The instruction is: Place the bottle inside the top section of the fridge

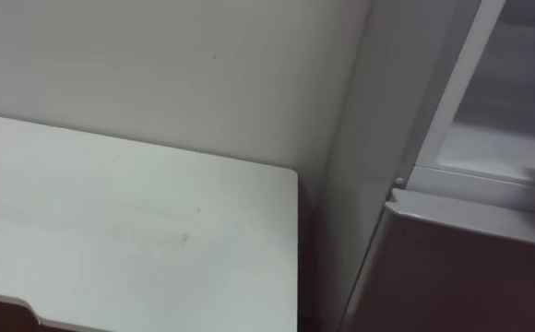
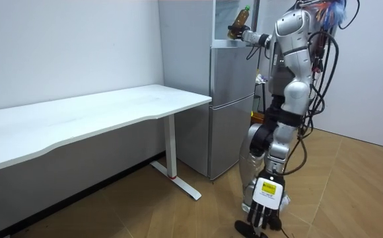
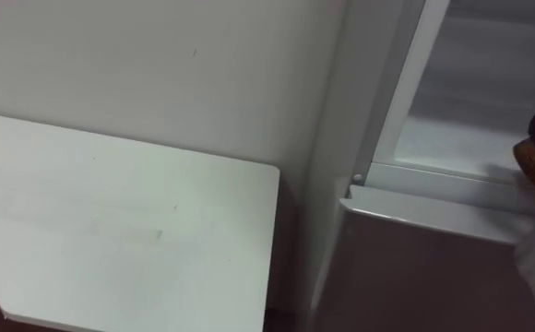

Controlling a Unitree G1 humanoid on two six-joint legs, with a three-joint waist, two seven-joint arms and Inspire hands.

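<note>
- Amber bottle (image 2: 239, 20) sits tilted at the front edge of the open upper compartment of the grey fridge (image 2: 231, 112); cannot tell whether it rests there.
- Right hand (image 2: 249, 36) is raised, fingers wrapped round the bottle's lower end.
- Left hand (image 2: 265, 210) hangs low, fingers straight and loosely spread.
- White counter (image 2: 112, 109) stands just beside the fridge.

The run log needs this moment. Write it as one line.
stance: standing at fridge | right hand: raised, grips tilted bottle at open upper compartment | left hand: hangs open, low
</note>
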